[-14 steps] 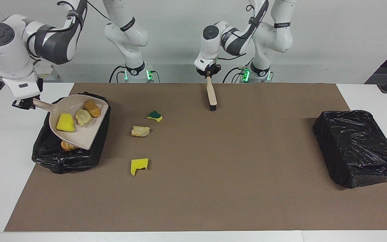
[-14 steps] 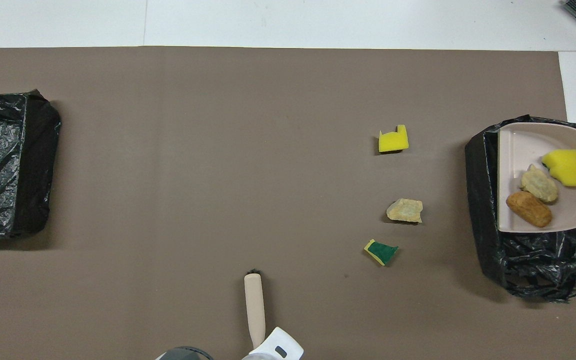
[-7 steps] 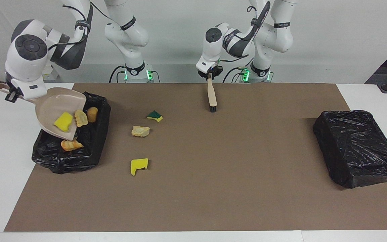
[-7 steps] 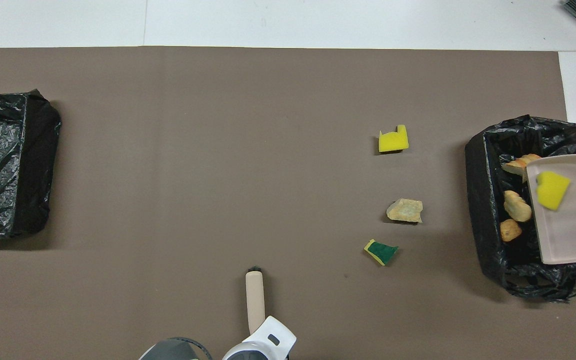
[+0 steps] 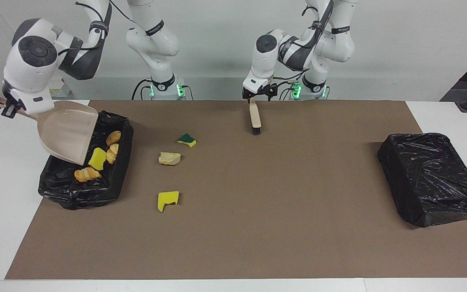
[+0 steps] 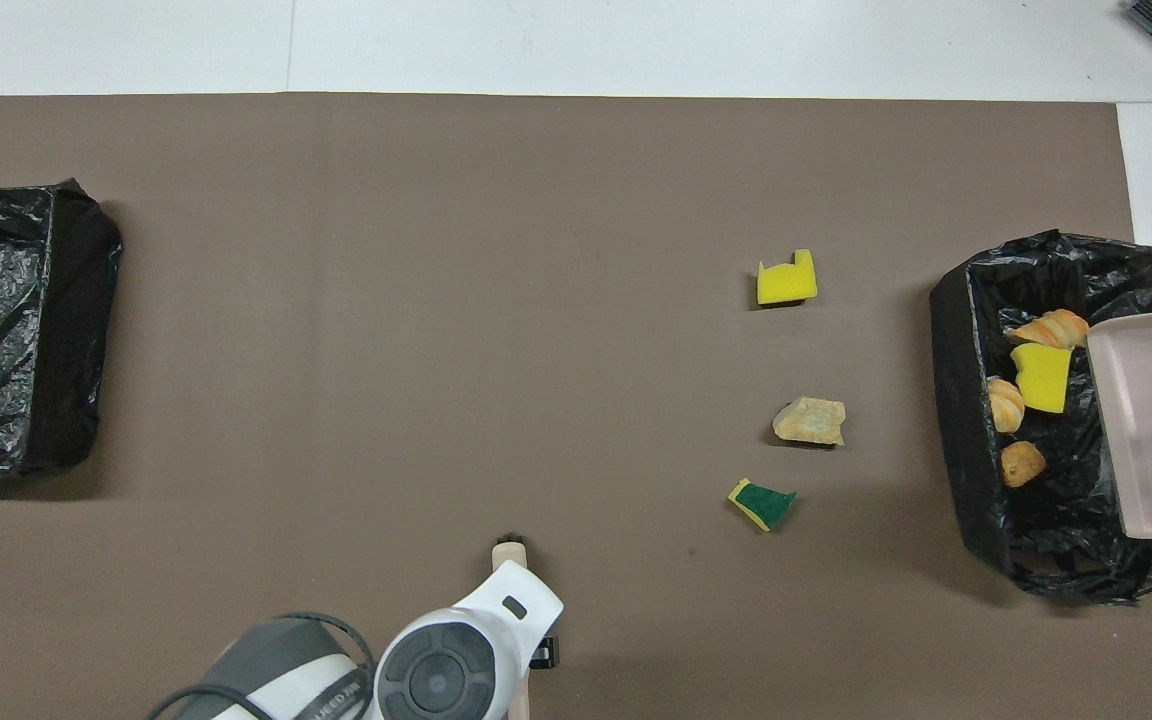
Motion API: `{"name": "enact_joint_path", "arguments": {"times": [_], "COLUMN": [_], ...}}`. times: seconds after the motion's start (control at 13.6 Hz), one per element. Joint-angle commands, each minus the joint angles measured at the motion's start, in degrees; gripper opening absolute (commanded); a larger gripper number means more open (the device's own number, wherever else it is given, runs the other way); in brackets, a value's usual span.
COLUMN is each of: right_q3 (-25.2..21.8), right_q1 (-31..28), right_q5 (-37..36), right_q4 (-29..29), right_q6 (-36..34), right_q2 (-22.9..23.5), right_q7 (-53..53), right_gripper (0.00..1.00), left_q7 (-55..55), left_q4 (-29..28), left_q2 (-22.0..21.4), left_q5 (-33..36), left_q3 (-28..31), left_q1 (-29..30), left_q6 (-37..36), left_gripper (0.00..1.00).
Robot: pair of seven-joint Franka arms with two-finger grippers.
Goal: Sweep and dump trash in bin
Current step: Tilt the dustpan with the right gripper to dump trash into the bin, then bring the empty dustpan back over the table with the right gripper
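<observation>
While I watched from my desk, the right gripper (image 5: 8, 108) was clamped on the handle of the dustpan (image 5: 69, 132), up in the air over the bin's (image 5: 75, 194) edge at the right arm's end of the table. The pan was tipped steeply, mouth down into the bin, and looked empty.

Inside the bin lay a yellow chunk (image 5: 97, 158) just under the pan's lip, with three brownish lumps (image 5: 86, 174) around it on the black liner.

Out on the mat (image 5: 258, 243), three scraps lay beside the bin toward the left arm's end. A beige lump (image 5: 170, 158) was about level with the bin's middle. The green sponge (image 5: 187, 140) sat a little nearer to the robots than that lump. A notched chunk (image 5: 168, 200) of yellow lay farther from the robots, about level with the bin's outer end. None of them touched another.

The left gripper (image 5: 258, 96) was well apart from the bin, with its fingers spread wide over the handle end of the brush (image 5: 254, 117). The brush lay on the mat, bristles pointing away from the robots. I could not tell whether the fingers touched the handle.

A wrapped black box (image 5: 432, 178) sat at the left arm's end, far from the bin.
</observation>
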Motion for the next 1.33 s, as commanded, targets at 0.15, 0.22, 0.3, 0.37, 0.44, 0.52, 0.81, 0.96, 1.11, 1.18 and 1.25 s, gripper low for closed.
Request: {"name": "enact_joint_path", "arguments": {"times": [0.15,0.22,0.3,0.37,0.44,0.52,0.81,0.96,1.11,1.18,1.25], "right_q3": [0.9,1.1,1.1,1.3,1.4,1.5,1.5,1.5,1.5,1.5,1.5], "right_q1": [0.5,0.5,0.5,1.2,3.7,5.4,13.2,17.0,21.5,24.0,26.2], "right_q5": [12.9,16.2,20.3,22.5,23.5,25.3,32.9,37.1,40.7,42.3,42.5], "right_q4": [4.3,4.0,3.9,3.6,3.2,3.0,2.9,2.9,3.0,3.0,3.4], "right_q6": [-6.1,-6.3,-6.3,-6.4,-7.0,-7.5,-8.2,-7.8,-6.8,-5.0,-3.5], "right_q2": [-0.2,-0.3,-0.3,-0.4,-0.6,-0.6,0.4,1.2,3.1,4.4,5.6], "right_q7": [7.5,12.6,16.6,19.9,23.6,28.3,48.7,59.8,72.2,78.5,81.9], "right_gripper": [0.0,0.0,0.0,0.0,0.0,0.0,0.0,0.0,0.0,0.0,0.0], "left_q7": [17.0,20.3,23.6,26.7,29.5,32.7,45.5,46.6,46.8,48.0,48.9], "left_q4": [14.6,17.4,19.7,21.6,23.6,26.1,37.0,40.0,42.9,45.3,47.2], "left_q2": [-0.6,-0.3,0.1,0.1,0.2,0.5,3.9,5.0,6.5,7.6,9.1], "left_q5": [2.6,2.7,3.8,5.7,7.0,7.6,7.8,7.9,9.2,10.8,11.9], "left_q3": [-0.4,-0.4,-0.4,-0.4,-0.4,-0.3,-0.3,-0.3,-0.3,-0.3,-0.2], "left_q1": [14.7,17.8,20.0,21.8,24.0,26.5,35.6,37.7,39.4,39.5,39.6], "left_q6": [-13.9,-16.2,-16.9,-17.0,-17.0,-17.0,-24.5,-25.1,-26.8,-27.5,-27.5], "left_gripper": [1.0,1.0,1.0,1.0,1.0,1.0,1.0,1.0,1.0,1.0,1.0]}}
